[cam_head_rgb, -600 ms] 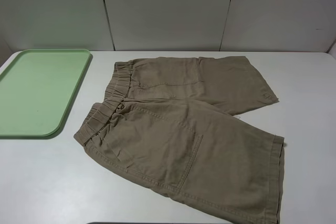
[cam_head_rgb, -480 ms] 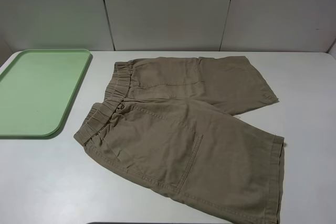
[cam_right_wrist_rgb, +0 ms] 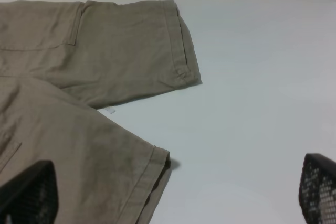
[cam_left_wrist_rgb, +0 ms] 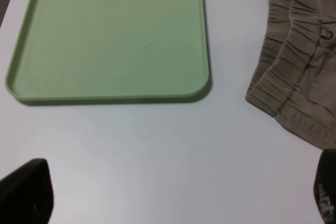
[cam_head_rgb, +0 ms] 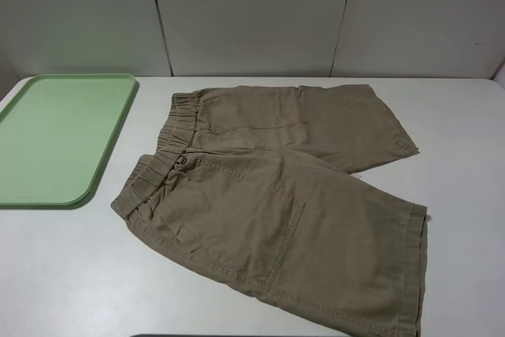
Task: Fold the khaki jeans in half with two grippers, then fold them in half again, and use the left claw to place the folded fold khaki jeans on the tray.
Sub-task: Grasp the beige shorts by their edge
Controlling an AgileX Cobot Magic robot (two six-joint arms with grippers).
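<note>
The khaki jeans are knee-length tan shorts lying flat and spread on the white table, waistband toward the left, legs toward the right. The mint-green tray lies empty at the left. In the left wrist view I see the tray and the gathered waistband; my left gripper is open above bare table, fingertips wide apart. In the right wrist view the two leg hems show; my right gripper is open above the near leg's hem. Neither arm shows in the exterior high view.
The white table is backed by a pale panelled wall. A small white label peeks out between the two legs.
</note>
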